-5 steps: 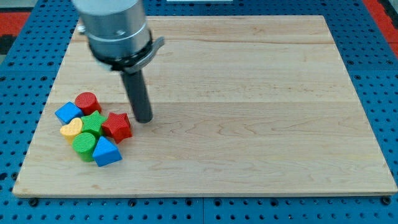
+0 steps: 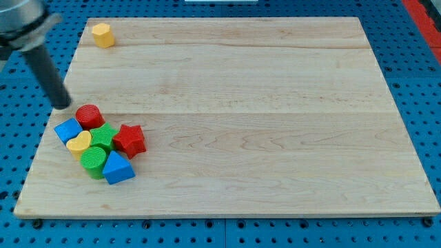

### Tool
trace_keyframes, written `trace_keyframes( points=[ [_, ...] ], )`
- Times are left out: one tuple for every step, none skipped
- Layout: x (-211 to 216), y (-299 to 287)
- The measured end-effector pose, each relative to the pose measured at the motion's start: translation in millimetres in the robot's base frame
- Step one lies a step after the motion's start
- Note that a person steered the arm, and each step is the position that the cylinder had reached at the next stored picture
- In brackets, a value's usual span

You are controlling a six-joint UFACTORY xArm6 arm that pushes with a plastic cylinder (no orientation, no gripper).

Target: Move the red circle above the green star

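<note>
The red circle lies at the top of a cluster at the board's lower left, touching the green star just below and to its right. My tip rests at the board's left edge, a little up and to the left of the red circle, apart from it.
The cluster also holds a blue block, a yellow heart, a red star, a green round block and a blue triangular block. A yellow hexagon sits near the wooden board's top left corner.
My tip has swung from right of the cluster, beside the red star, to its upper left. The red circle and blue block sit slightly further left. The yellow hexagon is now uncovered.
</note>
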State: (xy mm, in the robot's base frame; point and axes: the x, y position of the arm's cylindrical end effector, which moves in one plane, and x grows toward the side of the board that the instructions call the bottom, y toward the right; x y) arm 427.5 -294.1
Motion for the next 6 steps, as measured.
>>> trace_keyframes(
  points=[
    [32.5, -1.3],
    [36.2, 68.8],
    [36.2, 76.4],
    [29.8, 24.0],
    [82.9, 9.7],
    [87.8, 56.3]
  ],
)
